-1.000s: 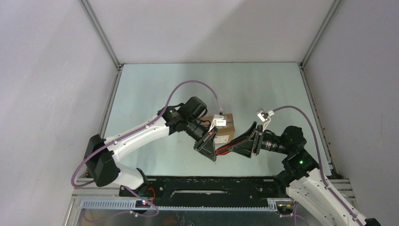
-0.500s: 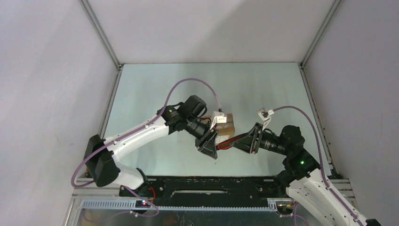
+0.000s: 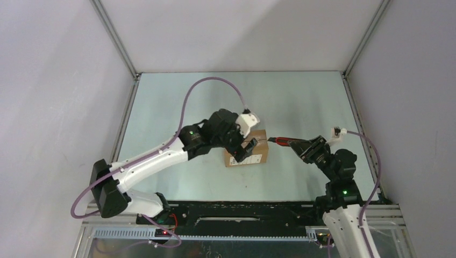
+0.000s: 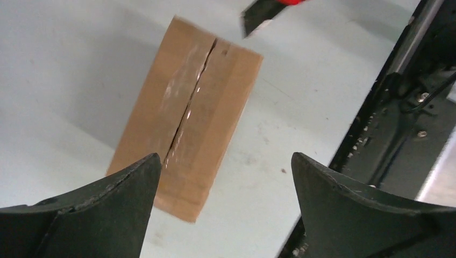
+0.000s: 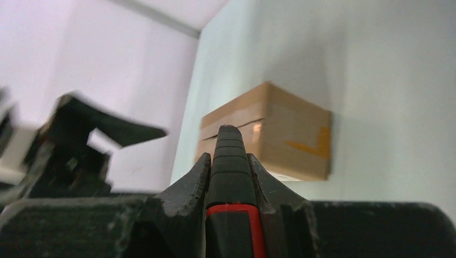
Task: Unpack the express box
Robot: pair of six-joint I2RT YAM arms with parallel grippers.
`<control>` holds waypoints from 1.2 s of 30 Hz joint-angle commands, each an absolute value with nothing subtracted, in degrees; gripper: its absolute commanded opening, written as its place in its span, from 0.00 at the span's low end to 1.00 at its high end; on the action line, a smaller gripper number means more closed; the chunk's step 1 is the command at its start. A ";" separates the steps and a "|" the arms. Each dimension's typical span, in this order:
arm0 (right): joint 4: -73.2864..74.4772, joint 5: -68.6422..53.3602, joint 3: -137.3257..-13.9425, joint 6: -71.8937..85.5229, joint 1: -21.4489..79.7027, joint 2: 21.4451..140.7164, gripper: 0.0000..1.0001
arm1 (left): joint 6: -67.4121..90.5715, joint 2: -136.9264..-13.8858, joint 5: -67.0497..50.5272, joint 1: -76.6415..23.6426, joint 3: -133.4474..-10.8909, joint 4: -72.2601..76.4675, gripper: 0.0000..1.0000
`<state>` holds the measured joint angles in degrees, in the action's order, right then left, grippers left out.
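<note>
Left gripper (image 4: 225, 158) has spread open above the express box (image 4: 188, 107); right gripper (image 3: 299, 145), pulled back, clenches the utility knife (image 3: 279, 141).

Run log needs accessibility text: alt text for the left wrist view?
A brown express box lies on the pale table, a dark slit running along its taped top seam, seen between the two black fingers of the open left pincer. A red-and-black knife tip pokes in at the top edge.
</note>
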<state>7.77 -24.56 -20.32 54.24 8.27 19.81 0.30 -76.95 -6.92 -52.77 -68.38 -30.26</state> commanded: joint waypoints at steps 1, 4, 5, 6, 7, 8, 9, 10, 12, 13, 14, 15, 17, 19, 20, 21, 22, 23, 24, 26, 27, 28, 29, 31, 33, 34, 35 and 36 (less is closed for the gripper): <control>-2.35 -27.68 -14.43 61.73 1.05 20.14 0.00 | -14.73 -78.09 -0.28 -57.38 -67.07 -20.50 0.95; -6.45 -30.46 -12.53 62.52 -2.85 22.55 0.00 | -22.68 -82.48 -8.87 -56.61 -69.92 -21.63 0.95; -7.23 -29.98 -12.06 62.34 -2.66 22.89 0.00 | -25.12 -84.97 -9.71 -56.42 -70.92 -22.36 0.96; -7.72 -29.17 -11.70 62.13 -2.18 23.08 0.00 | -27.19 -87.02 -10.59 -56.02 -72.37 -23.54 0.97; -7.95 -28.62 -11.38 62.10 -1.78 23.30 0.00 | -28.69 -89.55 -12.20 -55.35 -74.23 -26.24 0.98; -7.95 -28.04 -11.00 62.07 -1.64 23.37 0.00 | -28.89 -91.78 -13.49 -54.37 -76.56 -27.48 0.98; -7.96 -27.21 -10.56 62.17 -1.39 23.04 0.00 | -28.09 -93.63 -15.09 -53.30 -78.42 -27.88 0.98; -8.37 -26.37 -9.90 62.19 -1.10 22.85 0.00 | -27.64 -94.94 -16.60 -52.48 -79.72 -27.94 0.99; -9.58 -25.18 -8.65 62.96 -0.91 23.03 0.00 | -28.42 -96.06 -16.20 -52.65 -80.06 -26.70 1.00; -9.85 -24.30 -8.31 63.47 -0.76 23.17 0.00 | -29.15 -96.43 -15.13 -53.03 -79.84 -26.20 1.00; -10.87 -23.41 -7.74 63.98 -0.49 23.39 0.00 | -29.46 -96.71 -12.81 -53.39 -79.37 -25.18 1.00; -12.33 -22.70 -7.29 64.71 -0.39 23.83 0.00 | -29.98 -96.98 -10.74 -53.76 -78.99 -24.60 1.00; -15.52 -21.95 -6.82 66.40 -0.21 25.18 0.00 | -31.21 -96.43 -7.37 -54.48 -76.19 -21.53 1.00; -18.32 -21.26 -6.68 67.76 -0.18 26.60 0.00 | -31.88 -95.17 -6.77 -54.82 -73.38 -17.95 1.00; -19.37 -21.39 -6.64 68.49 -0.18 27.44 0.00 | -32.12 -94.84 -6.91 -54.86 -72.43 -16.75 1.00; -20.46 -21.56 -6.72 68.96 -0.18 28.11 0.00 | -32.51 -94.60 -7.08 -55.10 -71.40 -15.67 1.00; -21.31 -22.03 -6.68 69.48 -0.18 28.92 0.00 | -33.50 -94.23 -7.14 -55.41 -70.12 -14.58 1.00; -22.36 -22.73 -6.61 70.15 -0.18 29.89 0.00 | -34.24 -93.84 -7.03 -55.78 -68.82 -13.57 1.00; -23.95 -23.71 -6.44 70.87 -0.18 31.14 0.00 | -35.03 -93.46 -7.14 -56.03 -67.46 -12.66 1.00; -26.11 -25.91 -6.48 71.59 -0.73 33.50 0.00 | -35.42 -92.69 -8.13 -56.16 -65.64 -11.45 1.00; -26.76 -27.21 -6.71 71.53 -1.37 34.93 0.00 | -35.42 -91.89 -9.10 -56.16 -64.70 -11.09 1.00; -27.37 -28.75 -7.09 71.30 -2.14 37.22 0.00 | -35.46 -90.86 -10.57 -56.21 -63.71 -10.77 0.99; -28.02 -30.87 -7.71 71.02 -2.78 39.38 0.00 | -35.39 -89.69 -11.88 -56.31 -62.39 -10.23 0.99; -29.98 -34.78 -7.96 71.38 -4.09 42.71 0.00 | -34.47 -87.21 -15.68 -56.42 -60.53 -10.07 0.98; -29.56 -35.52 -7.83 71.06 -4.30 43.02 0.00 | -32.70 -85.85 -18.53 -56.43 -60.00 -12.54 0.97; -28.32 -35.32 -7.87 70.63 -4.11 42.02 0.00 | -31.60 -85.48 -19.93 -56.49 -59.96 -13.75 0.95; -27.00 -35.07 -7.86 70.21 -3.97 40.90 0.00 | -30.71 -85.16 -20.52 -56.52 -59.71 -14.79 0.93; -24.91 -34.92 -7.78 69.95 -3.96 39.61 0.00 | -29.82 -84.57 -21.01 -56.70 -59.23 -15.64 0.92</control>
